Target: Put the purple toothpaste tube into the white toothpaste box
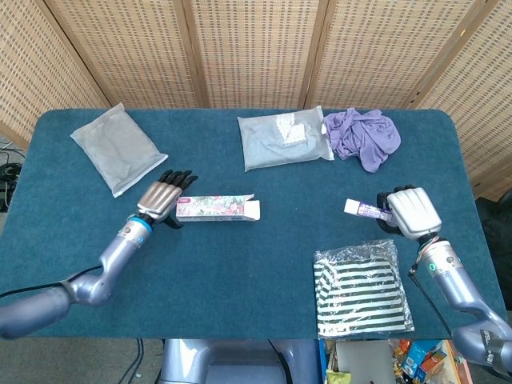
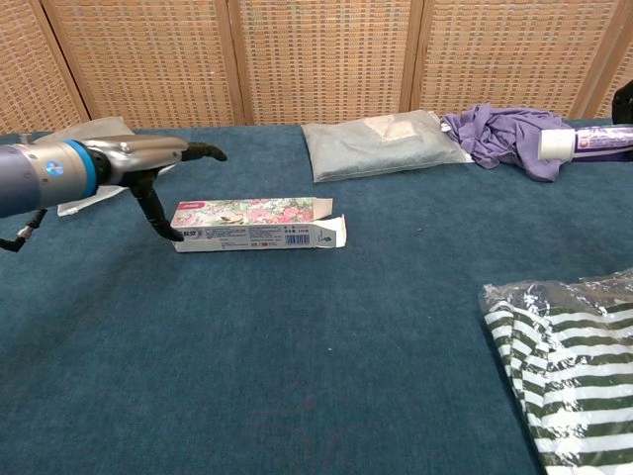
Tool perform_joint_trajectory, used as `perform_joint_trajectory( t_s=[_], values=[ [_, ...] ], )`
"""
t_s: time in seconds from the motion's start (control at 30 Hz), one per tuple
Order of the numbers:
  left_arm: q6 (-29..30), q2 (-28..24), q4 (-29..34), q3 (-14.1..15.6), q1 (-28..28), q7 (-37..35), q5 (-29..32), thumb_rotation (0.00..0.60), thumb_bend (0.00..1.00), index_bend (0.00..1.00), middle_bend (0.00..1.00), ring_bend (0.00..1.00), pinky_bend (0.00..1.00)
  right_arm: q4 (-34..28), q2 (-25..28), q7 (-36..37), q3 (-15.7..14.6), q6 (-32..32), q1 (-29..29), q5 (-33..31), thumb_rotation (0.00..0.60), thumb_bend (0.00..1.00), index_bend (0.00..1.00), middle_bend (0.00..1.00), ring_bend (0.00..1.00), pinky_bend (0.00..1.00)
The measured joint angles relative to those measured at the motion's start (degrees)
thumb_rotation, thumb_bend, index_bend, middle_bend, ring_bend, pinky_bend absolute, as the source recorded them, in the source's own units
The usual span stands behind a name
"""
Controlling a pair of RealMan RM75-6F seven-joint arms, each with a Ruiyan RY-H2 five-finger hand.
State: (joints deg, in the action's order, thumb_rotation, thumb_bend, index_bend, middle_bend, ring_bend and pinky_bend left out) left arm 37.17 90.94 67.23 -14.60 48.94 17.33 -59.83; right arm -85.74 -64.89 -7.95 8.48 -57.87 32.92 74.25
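The white toothpaste box [image 1: 218,208] [image 2: 257,225], printed with flowers, lies on the blue table with its open flap pointing right. My left hand [image 1: 163,198] [image 2: 148,168] hovers at the box's left end, fingers spread over it and thumb down by its end; it holds nothing. My right hand [image 1: 411,211] grips the purple toothpaste tube [image 1: 365,210] [image 2: 584,142], lifted above the table at the right, its white cap pointing left. In the chest view only the tube and a dark edge of the right hand show at the frame's right border.
A grey packet [image 1: 118,148] lies at the back left and another packet [image 1: 284,138] at the back centre. A purple cloth [image 1: 364,136] sits at the back right. A bagged striped garment [image 1: 360,290] lies at the front right.
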Motion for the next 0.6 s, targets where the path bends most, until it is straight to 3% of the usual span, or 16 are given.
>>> perform_joint_trajectory(
  t_s=[0.17, 0.3, 0.4, 0.5, 0.6],
  values=[
    [-2.22, 6.55, -7.24, -0.31, 4.84, 1.22, 3.49, 0.6, 0.08, 0.08, 0.03, 0.06, 0.2, 0.81, -0.08, 0.39, -0.19, -0.02, -0.17, 0.19, 0.6, 0.6, 0.62, 0.63, 0.48, 0.42],
    [-2.84, 9.58, -10.59, -0.28, 7.02, 1.94, 5.18, 0.6, 0.1, 0.23, 0.21, 0.22, 0.32, 1.24, 0.01, 0.99, -0.22, -0.03, -0.27, 0.42, 0.6, 0.6, 0.62, 0.63, 0.48, 0.42],
    [-1.94, 11.16, -12.11, -0.33, 7.58, 1.6, 5.28, 0.6, 0.19, 0.42, 0.39, 0.37, 0.43, 1.19, 0.32, 1.24, -0.16, -0.18, -0.34, 0.63, 0.6, 0.6, 0.62, 0.63, 0.48, 0.42],
    [-0.85, 11.77, -12.67, -0.3, 7.59, 0.45, 4.76, 0.6, 0.26, 0.52, 0.48, 0.45, 0.49, 0.88, 0.67, 1.23, -0.1, -0.41, -0.38, 0.88, 0.6, 0.6, 0.62, 0.63, 0.48, 0.42],
    [-0.05, 11.61, -12.21, -0.41, 7.21, -1.24, 3.99, 0.6, 0.26, 0.55, 0.49, 0.46, 0.5, 0.19, 1.16, 1.13, 0.0, -0.78, -0.43, 1.22, 0.6, 0.6, 0.62, 0.63, 0.48, 0.42]
  ],
)
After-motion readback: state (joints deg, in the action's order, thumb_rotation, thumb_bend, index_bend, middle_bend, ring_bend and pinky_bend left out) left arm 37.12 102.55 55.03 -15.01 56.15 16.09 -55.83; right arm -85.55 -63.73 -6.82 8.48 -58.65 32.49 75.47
